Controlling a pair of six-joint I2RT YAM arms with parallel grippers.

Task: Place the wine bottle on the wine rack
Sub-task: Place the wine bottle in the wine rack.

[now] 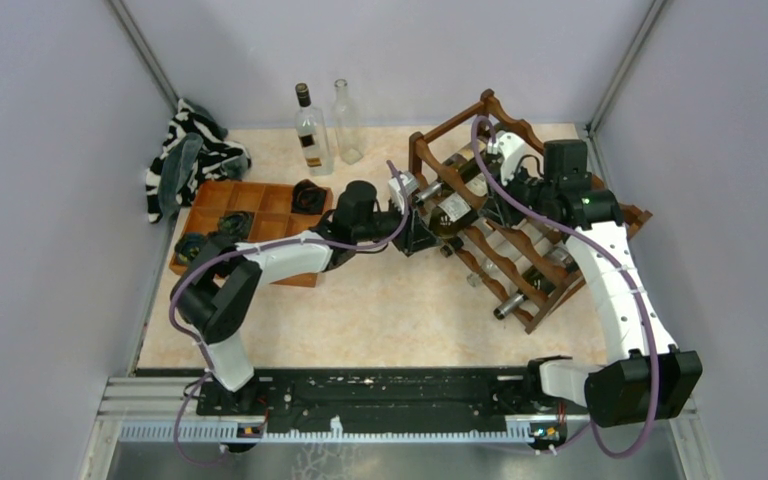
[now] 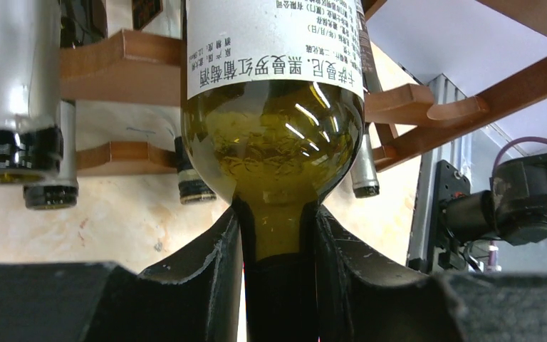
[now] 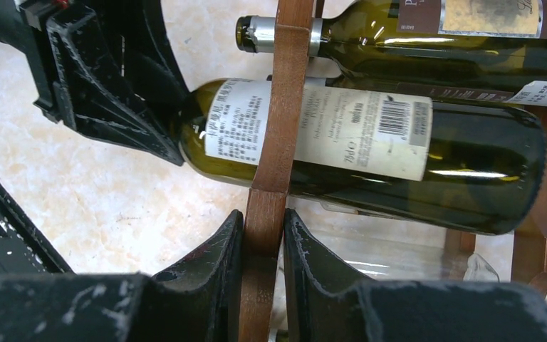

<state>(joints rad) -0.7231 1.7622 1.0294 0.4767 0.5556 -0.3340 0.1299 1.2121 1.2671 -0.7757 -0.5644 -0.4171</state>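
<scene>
One wine bottle (image 3: 484, 192) bears a white label (image 3: 360, 135); Chinese characters, a barcode (image 3: 394, 116).

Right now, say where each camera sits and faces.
Top external: above and behind the bases, looking down on the table; left arm and right arm show.
Left wrist: on that wrist, facing along the left tool, shut on the wine bottle by its neck.
Right wrist: on that wrist, facing the wine rack; the right tool grips its rail.
Shared: both wrist views show that bottle.
</scene>
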